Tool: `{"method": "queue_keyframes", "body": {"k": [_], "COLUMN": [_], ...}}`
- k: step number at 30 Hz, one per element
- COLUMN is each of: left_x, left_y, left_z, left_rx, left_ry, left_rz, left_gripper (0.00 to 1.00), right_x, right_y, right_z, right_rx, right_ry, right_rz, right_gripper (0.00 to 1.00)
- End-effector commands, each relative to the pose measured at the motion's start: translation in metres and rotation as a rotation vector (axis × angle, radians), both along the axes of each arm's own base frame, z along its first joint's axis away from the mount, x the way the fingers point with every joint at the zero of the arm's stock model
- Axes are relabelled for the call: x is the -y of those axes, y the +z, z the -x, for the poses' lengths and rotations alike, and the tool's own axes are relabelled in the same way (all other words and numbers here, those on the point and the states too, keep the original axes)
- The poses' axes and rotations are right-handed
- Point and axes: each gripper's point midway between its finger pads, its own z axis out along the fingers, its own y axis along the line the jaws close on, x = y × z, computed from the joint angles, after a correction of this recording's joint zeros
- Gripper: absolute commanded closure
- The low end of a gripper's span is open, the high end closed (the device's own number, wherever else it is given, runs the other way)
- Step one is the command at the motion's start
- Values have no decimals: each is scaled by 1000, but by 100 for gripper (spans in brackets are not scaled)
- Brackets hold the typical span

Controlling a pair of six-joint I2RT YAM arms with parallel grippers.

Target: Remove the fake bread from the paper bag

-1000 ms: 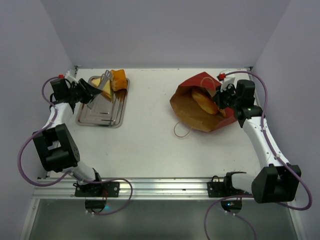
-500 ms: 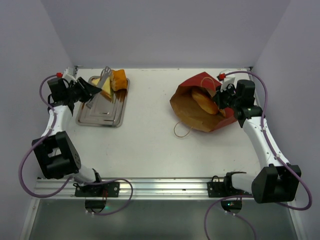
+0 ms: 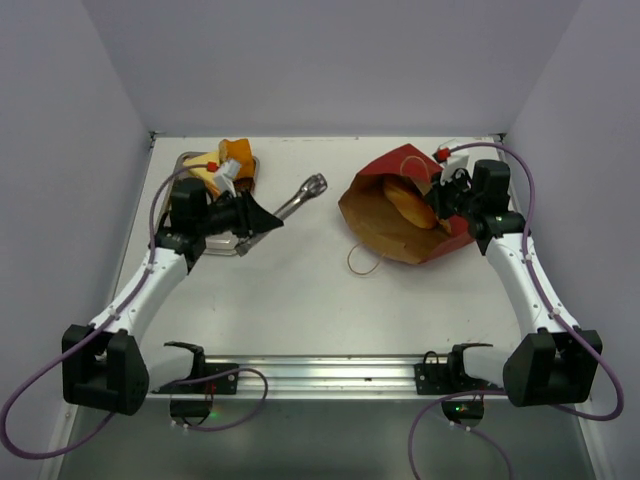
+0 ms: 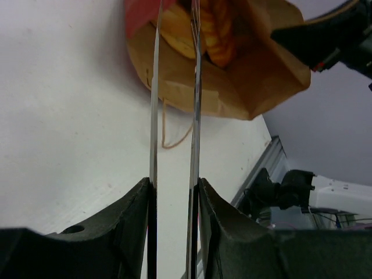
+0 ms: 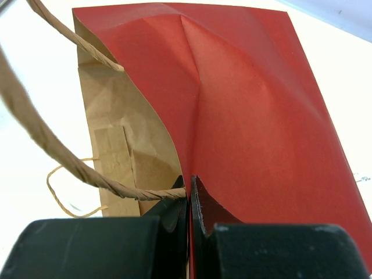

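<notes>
The red paper bag point(image 3: 372, 222) lies on its side at the right, its brown mouth open toward the left. A golden bread loaf point(image 3: 408, 203) lies inside. My right gripper point(image 3: 441, 200) is shut on the bag's upper edge point(image 5: 250, 104), next to a string handle point(image 5: 35, 133). My left gripper point(image 3: 256, 215) is shut on steel tongs point(image 3: 296, 198), whose tips point at the bag's mouth and stay short of it. In the left wrist view the two tong blades point(image 4: 154, 87) run from the gripper point(image 4: 174, 187) toward the bag point(image 4: 244, 87) and the bread point(image 4: 218, 29).
A shallow steel tray point(image 3: 247, 180) at the back left holds an orange bread piece point(image 3: 236, 155) and a pale slice point(image 3: 206, 172), partly hidden by my left arm. A loose string handle point(image 3: 362, 262) lies in front of the bag.
My left arm has swung from the tray at the far left toward the middle, carrying the tongs to point at the bag. The right arm and bag have not moved.
</notes>
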Motion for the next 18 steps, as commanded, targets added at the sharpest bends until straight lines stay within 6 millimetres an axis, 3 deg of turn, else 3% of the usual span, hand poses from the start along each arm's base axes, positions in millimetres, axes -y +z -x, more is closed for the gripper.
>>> {"method": "queue_keyframes", "body": {"k": [1,3,4,8,17,18], "left_x": [27,35,42,65,136,143], "left_y": [1,-11,-2,-6,-10,-20], "left_z": [31,45,49,64,46,38], "left_rx": [2,-43,-15,-50,-118,-144], "left_ry": [-71,-90,-103,-149,-183,-168], "left_rz": [32,39,66,112,203,194], "left_gripper": [61,61,61,61,61,61], "right_x": [-3,-3,-3,-3,-5,-6], "right_y": [6,5,4,2,-3,-4], "right_z": [5,6,6,7,10,10], "right_rx": [18,19,17,14,8,7], "right_ry": [43,47,49,60,79,81], "right_rz": [6,13,14,20,25,23], "right_gripper": [100,100,100,100,99,99]}}
